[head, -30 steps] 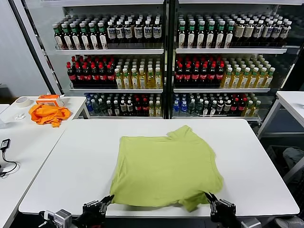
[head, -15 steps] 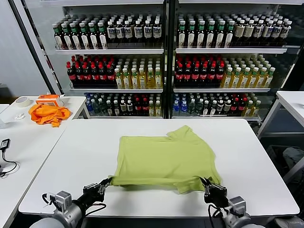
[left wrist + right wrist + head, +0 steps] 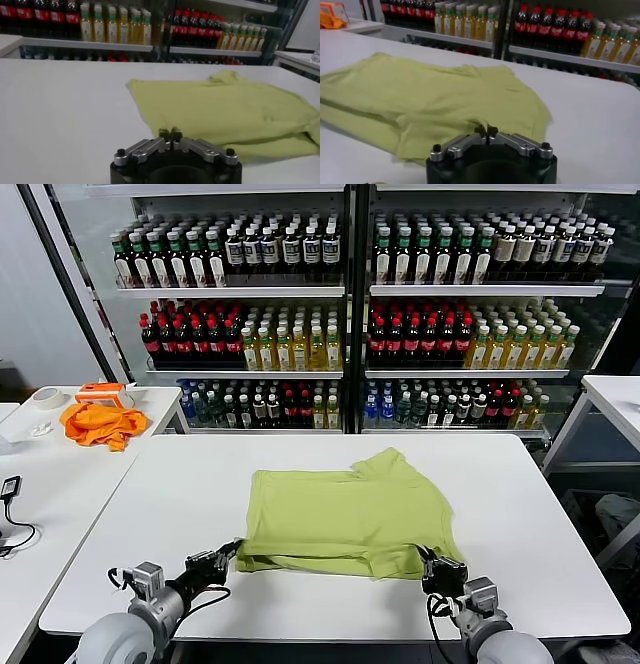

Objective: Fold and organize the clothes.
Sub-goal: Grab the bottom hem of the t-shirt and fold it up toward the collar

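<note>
The T-shirt (image 3: pixel 345 519) lies mid-table (image 3: pixel 180 484), its near hem raised and doubled back over the body, with the left tool (image 3: pixel 228 554) pinching the near left corner and the right tool (image 3: pixel 428 564) pinching the near right corner, both pressed together on the cloth. It looks light, soft and limp, so I judge it will sag and crease between the two grips. Corners and hems seem the best holds.
</note>
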`<state>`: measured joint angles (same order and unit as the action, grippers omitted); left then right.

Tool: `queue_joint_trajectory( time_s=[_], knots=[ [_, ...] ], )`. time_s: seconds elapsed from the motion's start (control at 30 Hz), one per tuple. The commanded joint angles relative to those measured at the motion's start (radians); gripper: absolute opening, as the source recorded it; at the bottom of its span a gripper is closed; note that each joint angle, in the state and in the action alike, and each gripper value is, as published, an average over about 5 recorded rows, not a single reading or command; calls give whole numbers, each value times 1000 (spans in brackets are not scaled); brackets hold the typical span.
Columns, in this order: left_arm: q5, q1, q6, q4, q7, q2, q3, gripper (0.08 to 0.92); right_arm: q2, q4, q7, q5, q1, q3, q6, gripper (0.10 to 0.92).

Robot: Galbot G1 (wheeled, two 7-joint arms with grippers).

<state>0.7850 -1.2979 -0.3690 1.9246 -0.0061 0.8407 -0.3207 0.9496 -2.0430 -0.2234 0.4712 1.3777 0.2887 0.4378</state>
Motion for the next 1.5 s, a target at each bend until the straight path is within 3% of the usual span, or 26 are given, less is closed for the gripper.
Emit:
queue_joint_trajectory(
  time_s=[0.03, 0.57, 0.7, 1.13, 1.3, 1.5],
  knots=[
    [5, 84, 4, -59, 7, 1, 39, 82, 9, 24, 0, -5, -24, -15, 1, 108],
    [-24, 204, 8, -122, 27, -10, 153, 82, 17, 41, -7, -5, -26, 6, 3, 108],
    [-51, 221, 10, -158, 21, -5, 173, 107, 24, 61, -22, -21, -41, -6, 12, 161],
    [-59, 210, 59, -187, 4, -5, 127, 467, 30, 73, -72, 37, -57, 24, 57, 538],
    [-9, 114, 78, -77, -39, -20, 82, 614, 12, 3, -72, 70, -2, 65, 54, 676],
    [28, 3, 6, 42, -99, -27, 74, 779, -12, -44, -68, 85, 74, 102, 62, 808]
  ],
)
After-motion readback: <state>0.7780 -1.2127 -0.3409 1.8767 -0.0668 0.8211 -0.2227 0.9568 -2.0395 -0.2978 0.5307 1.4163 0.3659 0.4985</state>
